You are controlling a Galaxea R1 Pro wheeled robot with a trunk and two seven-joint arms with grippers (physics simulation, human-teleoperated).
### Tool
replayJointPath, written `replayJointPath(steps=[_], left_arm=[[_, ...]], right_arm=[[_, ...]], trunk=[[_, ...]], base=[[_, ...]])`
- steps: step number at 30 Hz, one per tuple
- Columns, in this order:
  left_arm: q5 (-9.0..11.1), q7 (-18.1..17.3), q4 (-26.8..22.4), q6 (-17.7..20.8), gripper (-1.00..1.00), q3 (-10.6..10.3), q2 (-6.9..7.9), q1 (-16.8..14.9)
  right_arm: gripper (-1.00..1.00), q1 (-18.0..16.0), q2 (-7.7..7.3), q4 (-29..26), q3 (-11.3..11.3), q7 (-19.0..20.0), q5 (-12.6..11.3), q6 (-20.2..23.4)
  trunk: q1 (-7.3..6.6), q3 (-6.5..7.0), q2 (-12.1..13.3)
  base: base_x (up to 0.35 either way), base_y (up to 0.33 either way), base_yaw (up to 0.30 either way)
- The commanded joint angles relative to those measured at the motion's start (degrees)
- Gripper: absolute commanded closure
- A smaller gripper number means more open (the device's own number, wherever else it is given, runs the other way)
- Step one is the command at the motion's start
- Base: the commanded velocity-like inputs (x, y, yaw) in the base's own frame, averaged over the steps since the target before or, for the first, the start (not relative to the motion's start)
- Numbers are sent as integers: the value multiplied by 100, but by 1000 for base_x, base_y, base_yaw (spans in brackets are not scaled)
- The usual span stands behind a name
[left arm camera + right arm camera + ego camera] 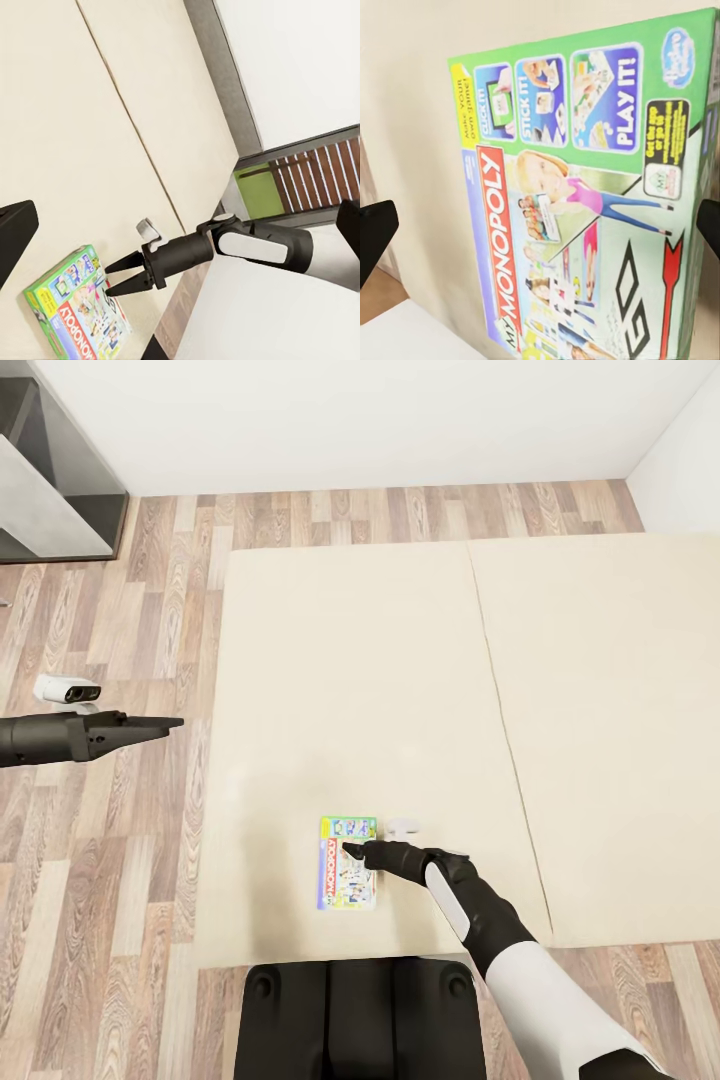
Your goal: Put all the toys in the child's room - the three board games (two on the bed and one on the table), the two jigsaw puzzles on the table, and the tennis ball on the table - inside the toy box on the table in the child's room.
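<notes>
On the beige bed (350, 660), near its front edge, lies a green-white "Monopoly" board game (340, 888) (75, 315), flat and cover up. My right gripper (350, 848) (111, 276) is low over the box's far end, open, with nothing between its fingers. I cannot tell whether it touches the box. The box cover (577, 202) spans the right wrist view, with one dark fingertip (375, 232) at each side edge. Out over the wood floor to the left of the bed, my left gripper (175, 723) is open and empty.
A seam (500, 710) divides the mattress into two parts. A dark grey cabinet (50, 480) stands at the far left by the white wall. My base (360, 1015) is right at the bed's front edge. Wood-plank floor (100, 880) lies to the left.
</notes>
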Motion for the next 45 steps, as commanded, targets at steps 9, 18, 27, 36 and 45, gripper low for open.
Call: replayJointPath(steps=[9, 18, 27, 36, 45], left_arm=[[-2, -22, 0, 61, -100, -1, 3, -3], [-5, -22, 0, 61, -100, -1, 6, -1], [-8, -22, 0, 61, -100, -1, 3, -2], [-4, -22, 0, 61, -100, -1, 1, -3], [-7, -22, 0, 61, -100, -1, 2, -1]], right_arm=[[-100, -2, 13, -5, 0, -3, -34, 34], [-100, -2, 17, -5, 0, -3, -34, 34], [-100, -2, 20, -5, 0, -3, -34, 34], [-100, -2, 18, -5, 0, -1, -34, 34], [-100, -2, 20, -5, 0, -2, -34, 34]], trunk=[[3, -6, -8], [3, -6, -8], [3, -6, -8], [3, -6, -8], [3, -6, -8]], base=[[0, 20, 0], [0, 17, 0], [0, 3, 64], [0, 46, 8], [0, 35, 0]])
